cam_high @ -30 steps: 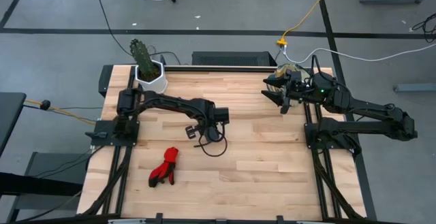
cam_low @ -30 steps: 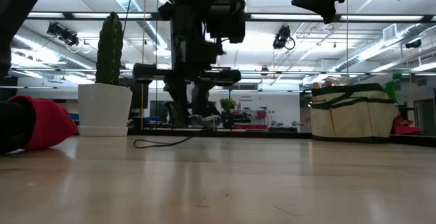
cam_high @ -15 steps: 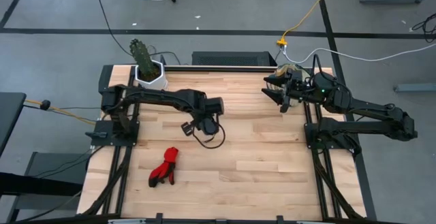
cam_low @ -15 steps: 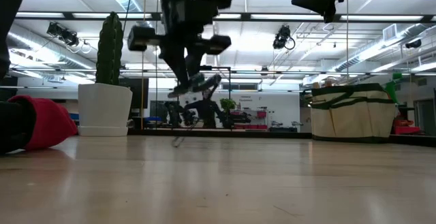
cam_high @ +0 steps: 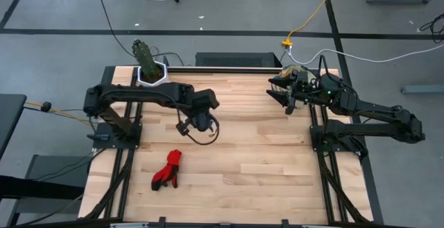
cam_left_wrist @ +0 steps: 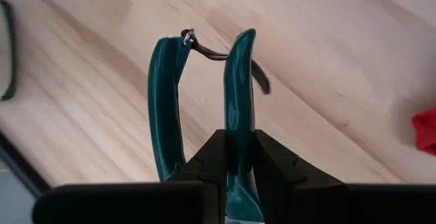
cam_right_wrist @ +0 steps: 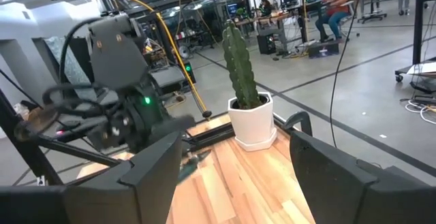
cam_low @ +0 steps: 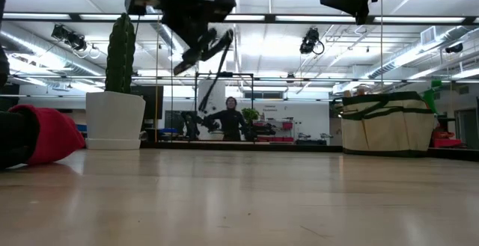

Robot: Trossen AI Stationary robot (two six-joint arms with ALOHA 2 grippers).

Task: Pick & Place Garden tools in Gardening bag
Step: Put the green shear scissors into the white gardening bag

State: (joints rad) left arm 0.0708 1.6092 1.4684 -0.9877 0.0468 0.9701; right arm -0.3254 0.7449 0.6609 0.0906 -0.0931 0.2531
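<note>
Pruning shears (cam_left_wrist: 204,94): held in the air, clear of the table, over its left-centre part and nearer the far edge than the near one. They are in the left gripper's grasp, green handles pointing away from the wrist.
Left gripper (cam_high: 196,123): nearly closed, its dark fingers (cam_left_wrist: 272,163) pinching one shear handle. The other handle stands free beside it, with a loose strap hanging from its tip.
Dark loop (cam_high: 202,135): a thin cord seems to hang below the same gripper. It is attached to the free handle of the shears.
Gardening bag (cam_low: 385,123): at the far right corner of the table, upright, mouth upward, well apart from the shears.
Right gripper (cam_high: 272,89): waits above the bag at that corner, fingers partly open and holding nothing.
Step in hand: the pick looks done and the carry to the bag is due.
Next move: a crossing along the far side of the table to the right corner, high enough to clear the bag's rim, then a release over the mouth. The right arm sits close over the bag, so the approach needs room, and the dangling loop could snag.
Red gloves (cam_high: 168,170): lying toward the near left of the table, not yet packed.
Cactus pot (cam_high: 152,75): at the far left corner, no part of the job.
</note>
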